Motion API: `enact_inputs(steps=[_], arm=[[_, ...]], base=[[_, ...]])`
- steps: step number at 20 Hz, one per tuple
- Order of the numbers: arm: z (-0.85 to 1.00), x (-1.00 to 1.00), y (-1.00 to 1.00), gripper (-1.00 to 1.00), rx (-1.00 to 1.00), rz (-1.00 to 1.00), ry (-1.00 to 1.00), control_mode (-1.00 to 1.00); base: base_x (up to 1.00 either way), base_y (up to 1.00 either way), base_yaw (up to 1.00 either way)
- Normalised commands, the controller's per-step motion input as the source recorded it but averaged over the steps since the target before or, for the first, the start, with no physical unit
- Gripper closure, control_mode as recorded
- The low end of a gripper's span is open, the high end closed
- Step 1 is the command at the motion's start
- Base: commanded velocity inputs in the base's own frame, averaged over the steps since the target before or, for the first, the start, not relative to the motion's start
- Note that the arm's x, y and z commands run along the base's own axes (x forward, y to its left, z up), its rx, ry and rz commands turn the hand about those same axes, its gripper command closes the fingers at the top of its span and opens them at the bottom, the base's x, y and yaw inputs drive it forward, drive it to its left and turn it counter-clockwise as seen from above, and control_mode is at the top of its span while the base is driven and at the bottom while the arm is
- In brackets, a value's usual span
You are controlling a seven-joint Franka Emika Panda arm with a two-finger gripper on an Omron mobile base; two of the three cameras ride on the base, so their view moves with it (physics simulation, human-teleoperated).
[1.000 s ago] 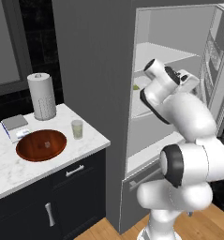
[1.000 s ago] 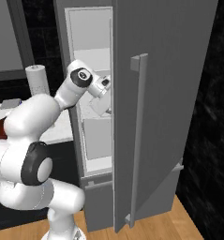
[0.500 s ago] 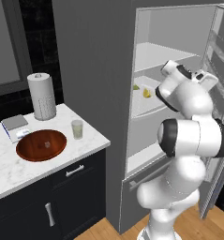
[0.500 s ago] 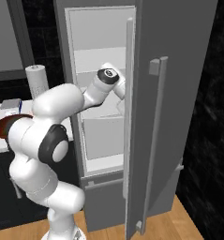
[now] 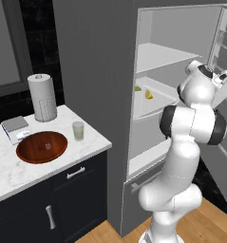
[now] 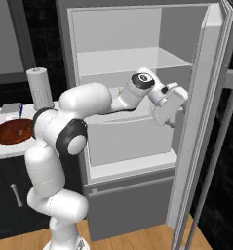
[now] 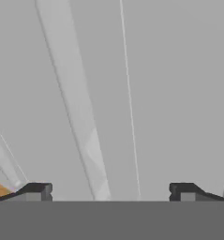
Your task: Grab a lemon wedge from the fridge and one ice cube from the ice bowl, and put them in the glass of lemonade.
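1 fridge (image 5: 100,71) open, 2 lemon wedges (image 5: 148,95) inside, gripper (image 7: 108,190) fingers spread, empty

one fridge (image 5: 100,71), two lemon wedges (image 5: 148,94), one ice bowl (image 5: 42,146), one glass of lemonade (image 5: 78,130), one paper-towel roll (image 5: 42,97)

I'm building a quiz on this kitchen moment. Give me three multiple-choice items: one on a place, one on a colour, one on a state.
1. Where are the lemon wedges?
A. on a fridge shelf
B. in the bowl
C. in the glass

2. What colour is the ice bowl?
A. white
B. reddish-brown
C. blue

3. How is the gripper?
A. shut on a wedge
B. shut on ice
C. open

Answers: 1 A, they lie inside the fridge; 2 B, as seen on the counter; 3 C, its fingertips stand wide apart with nothing between.
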Motion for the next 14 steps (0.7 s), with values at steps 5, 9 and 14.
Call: enact_inputs(steps=[5,9,14], arm=[[0.11,-0.26,-0.62,-1.0,0.0,-0.1,-0.02,-1.0],[0.48,-0.69,0.65,-1.0,-0.08,0.0,-0.11,-1.0],[0.39,-0.54,1.0,-1.0,-0.07,0.0,-0.22,-1.0]], base=[[0.0,0.0,0.0],[0.0,0.0,0.0],[0.0,0.0,0.0]])
